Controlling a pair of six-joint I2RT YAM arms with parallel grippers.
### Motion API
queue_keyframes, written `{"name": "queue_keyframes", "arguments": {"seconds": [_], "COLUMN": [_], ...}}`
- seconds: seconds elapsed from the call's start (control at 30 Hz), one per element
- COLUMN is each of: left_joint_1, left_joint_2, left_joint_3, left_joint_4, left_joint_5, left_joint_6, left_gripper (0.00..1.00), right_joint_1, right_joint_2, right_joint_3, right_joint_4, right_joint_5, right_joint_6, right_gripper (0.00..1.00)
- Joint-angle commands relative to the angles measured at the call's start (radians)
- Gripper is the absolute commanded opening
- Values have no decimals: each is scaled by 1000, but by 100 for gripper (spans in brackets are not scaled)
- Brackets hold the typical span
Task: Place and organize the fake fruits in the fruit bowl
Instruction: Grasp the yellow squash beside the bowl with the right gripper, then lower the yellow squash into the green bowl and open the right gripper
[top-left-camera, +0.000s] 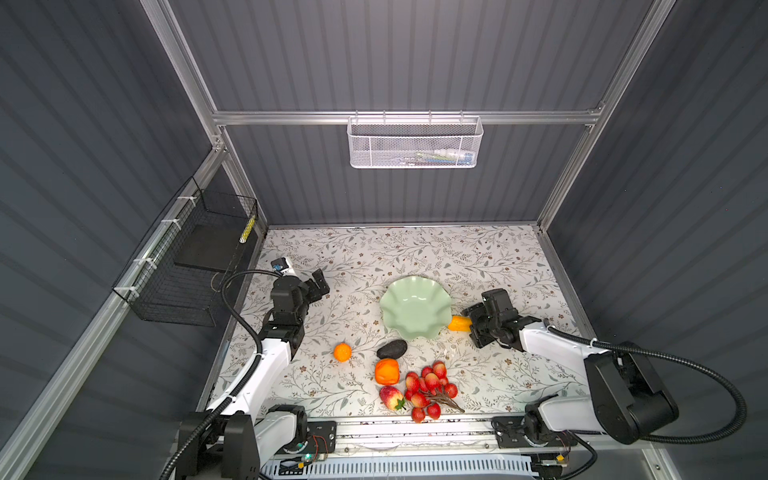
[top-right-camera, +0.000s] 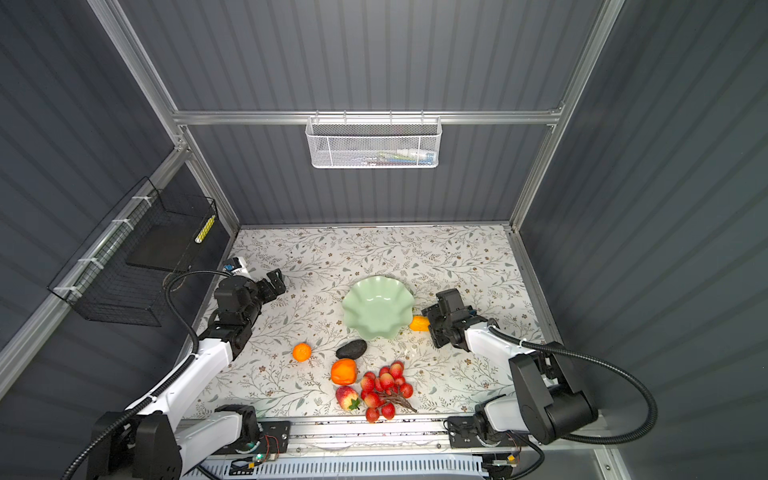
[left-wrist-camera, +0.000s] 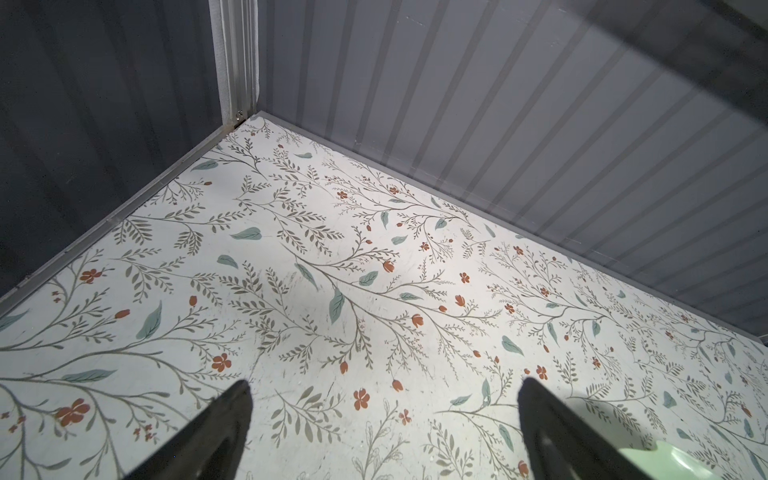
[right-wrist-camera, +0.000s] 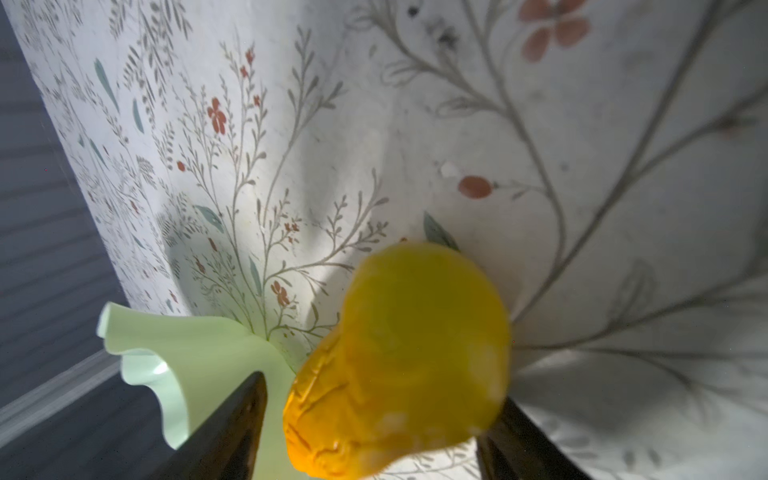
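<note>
The pale green fruit bowl (top-left-camera: 415, 309) (top-right-camera: 376, 309) stands mid-table with nothing in it. At its right rim lies the yellow-orange elongated fruit (top-left-camera: 458, 323) (right-wrist-camera: 407, 353). My right gripper (top-left-camera: 468, 323) (right-wrist-camera: 380, 388) is open around this fruit, and a gap shows between one finger and it. Nearer the front lie a small orange (top-left-camera: 342, 352), a black oval (top-left-camera: 392, 349), a bigger orange (top-left-camera: 387, 371), a peach (top-left-camera: 391, 397) and a red-berry bunch (top-left-camera: 430, 386). My left gripper (top-left-camera: 320, 282) (left-wrist-camera: 384, 383) hovers open over bare table, left of the bowl.
A white mesh basket (top-left-camera: 414, 143) hangs on the back wall. A black wire basket (top-left-camera: 187, 266) hangs on the left wall. The arm bases sit on the metal rail (top-left-camera: 415, 428) along the front edge. Grey walls close the table on three sides.
</note>
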Motion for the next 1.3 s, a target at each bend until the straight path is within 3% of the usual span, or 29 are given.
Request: {"name": "queue_keyframes", "arguments": {"seconds": [0.0, 0.17, 0.4, 0.57, 0.67, 0.77, 0.97, 1.1, 1.27], "left_joint_1": [6, 6, 6, 6, 6, 6, 6, 6, 6], "left_joint_2": [-22, -22, -28, -35, -39, -47, -92, -133, -180], "left_joint_3": [-9, -8, -12, -22, -27, -23, -4, -10, -17], "left_joint_4": [-25, -28, -35, -48, -58, -81, -176, -217, -264], "left_joint_5": [-14, -14, -12, -9, -12, -11, -14, -23, -30], "left_joint_6": [23, 21, 12, -3, -14, -24, -28, -34, -52], "left_gripper": [100, 100, 100, 100, 100, 100, 100, 100, 100], "right_joint_1": [2, -2, -6, 5, 22, 45, 130, 226, 247], "right_joint_2": [16, 4, -126, -315, -332, -270, 26, 206, 360], "right_joint_3": [-15, -40, -19, 96, 220, 350, 649, 816, 872], "right_joint_4": [9, 35, -82, -205, -238, -262, -439, -577, -583], "right_joint_5": [23, 37, 154, 327, 331, 224, -29, 10, -71], "right_joint_6": [12, -9, -150, -471, -687, -855, -1062, -1162, -1171], "right_gripper": [63, 43, 28, 27, 26, 26, 29, 29, 29]}}
